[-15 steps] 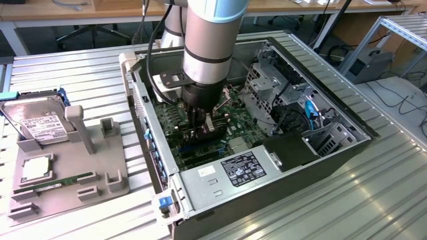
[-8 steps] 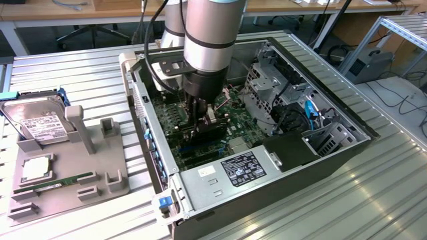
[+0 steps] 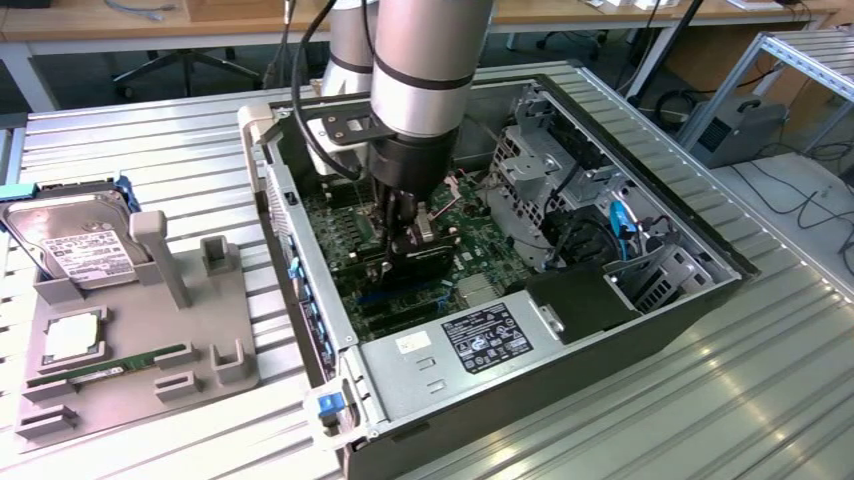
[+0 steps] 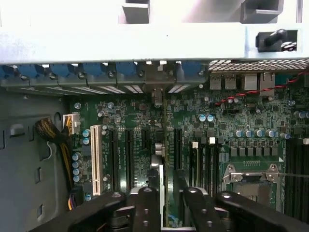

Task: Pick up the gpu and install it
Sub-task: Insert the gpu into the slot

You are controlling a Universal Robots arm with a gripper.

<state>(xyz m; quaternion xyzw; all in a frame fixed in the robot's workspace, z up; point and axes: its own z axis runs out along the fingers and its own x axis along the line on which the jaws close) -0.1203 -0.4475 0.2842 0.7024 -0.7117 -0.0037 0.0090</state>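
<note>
The gpu (image 4: 161, 145) stands edge-on in a slot of the green motherboard (image 4: 251, 121), a thin dark blade whose silver bracket end meets the case's rear wall. In the exterior view the gpu (image 3: 430, 262) shows as a dark card upright on the board inside the open computer case (image 3: 667, 300). My gripper (image 3: 407, 243) reaches straight down into the case right above it. In the wrist view my gripper (image 4: 169, 203) straddles the card's top edge. Its black fingers (image 4: 145, 205) stand a little apart, with a gap showing between the card and one finger.
A grey parts fixture (image 3: 120, 380) lies on the table at the exterior view's left. It holds a silver hard drive (image 3: 74, 245), a CPU (image 3: 74, 338) and a green RAM stick (image 3: 114, 368). The drive cage (image 3: 534, 170) and cables crowd the case's right end, and the power supply lies along its near side.
</note>
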